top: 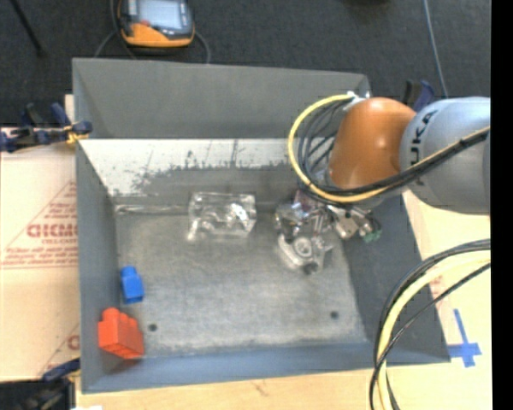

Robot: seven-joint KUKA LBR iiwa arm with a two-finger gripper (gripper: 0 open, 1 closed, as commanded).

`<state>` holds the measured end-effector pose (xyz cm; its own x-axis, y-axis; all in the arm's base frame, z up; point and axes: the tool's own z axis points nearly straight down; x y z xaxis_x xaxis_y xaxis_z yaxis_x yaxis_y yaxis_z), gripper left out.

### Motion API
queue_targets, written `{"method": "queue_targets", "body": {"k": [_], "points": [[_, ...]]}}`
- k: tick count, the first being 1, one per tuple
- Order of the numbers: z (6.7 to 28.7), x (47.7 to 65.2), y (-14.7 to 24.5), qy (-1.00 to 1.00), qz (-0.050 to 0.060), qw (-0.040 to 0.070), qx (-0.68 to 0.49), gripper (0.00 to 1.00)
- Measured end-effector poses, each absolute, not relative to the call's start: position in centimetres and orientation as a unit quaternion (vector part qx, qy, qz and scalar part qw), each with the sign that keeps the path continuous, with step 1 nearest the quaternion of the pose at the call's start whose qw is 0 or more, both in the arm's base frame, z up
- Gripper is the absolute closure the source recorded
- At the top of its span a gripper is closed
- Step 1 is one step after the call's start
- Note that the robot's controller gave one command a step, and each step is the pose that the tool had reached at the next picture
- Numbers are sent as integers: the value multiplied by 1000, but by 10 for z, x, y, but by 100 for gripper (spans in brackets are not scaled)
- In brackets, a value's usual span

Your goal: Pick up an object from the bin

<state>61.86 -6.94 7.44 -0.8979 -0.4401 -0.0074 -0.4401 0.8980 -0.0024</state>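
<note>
Arm [449, 152] enters from the right of the frame, its grey link crossing the right wall of the bin [94, 229]. The orange cover [363, 143] on the wrist sits over the upper right part of the bin. Yellow and black cables [303, 143] loop round the cover's left side.

Gripper [306, 244] is down inside the bin, right of centre over the floor, just below the orange cover in the frame. It reads as a cluster of shiny metal parts. Open or closed: cannot tell from this view. Holding anything: cannot tell.

Bin contents, few and well spread:
- Clear plastic piece [222, 215]: see-through and crumpled-looking, on the floor at upper centre, near the back wall. It lies just left of the gripper, with a narrow strip of floor between them. It is the thing nearest the gripper.
- Blue block [132, 284]: small, at the left of the floor, near the left wall.
- Orange-red block [120, 333]: larger, with a stepped shape, in the lower left corner. It sits just below the blue block and does not touch it.

Both blocks are well apart from the gripper.

The bin floor is scuffed grey metal, and the back wall carries dark streaks.

Outside the bin, an orange-and-black handheld unit [155, 19] lies on the dark floor at the upper left of the frame.
</note>
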Motion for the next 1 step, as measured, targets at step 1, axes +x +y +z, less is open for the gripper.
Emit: {"method": "queue_targets", "body": {"k": [1], "points": [[83,606,-101,788,-2,2,-616,100]]}}
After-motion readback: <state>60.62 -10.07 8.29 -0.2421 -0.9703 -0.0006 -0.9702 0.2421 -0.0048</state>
